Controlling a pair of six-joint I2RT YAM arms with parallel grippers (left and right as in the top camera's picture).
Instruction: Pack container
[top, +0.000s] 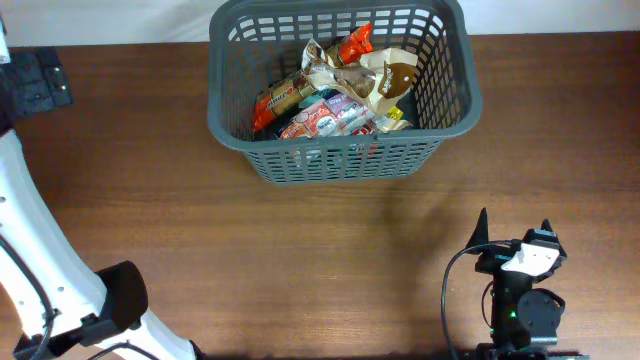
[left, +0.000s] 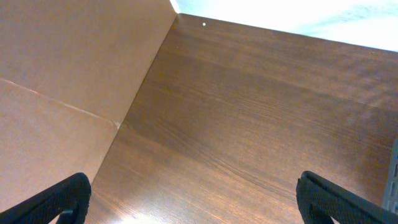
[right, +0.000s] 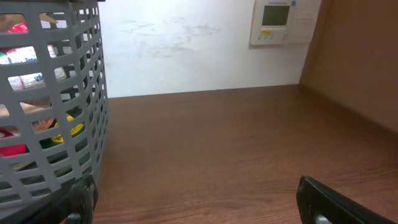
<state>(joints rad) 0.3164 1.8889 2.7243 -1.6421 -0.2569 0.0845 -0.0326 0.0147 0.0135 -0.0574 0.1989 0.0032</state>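
Note:
The container (top: 228, 128) is a large dark grey slotted basket at the back middle of the table, holding several food packets (top: 335, 90). Its wall also shows at the left of the right wrist view (right: 68, 112), packets visible through the slots. My right gripper (top: 512, 232) is at the front right, well short of the basket, open and empty; in its wrist view (right: 196, 202) only bare wood lies between the fingers. My left gripper (left: 196, 202) is open and empty over bare wood; in the overhead view part of it shows at the upper left edge and its arm at the bottom left.
The left arm's white link (top: 40, 270) crosses the front left corner. Part of the black left gripper shows at the far left edge. A brown board (left: 68, 68) stands along the table's left side. A wall panel (right: 280, 22) hangs behind the table.

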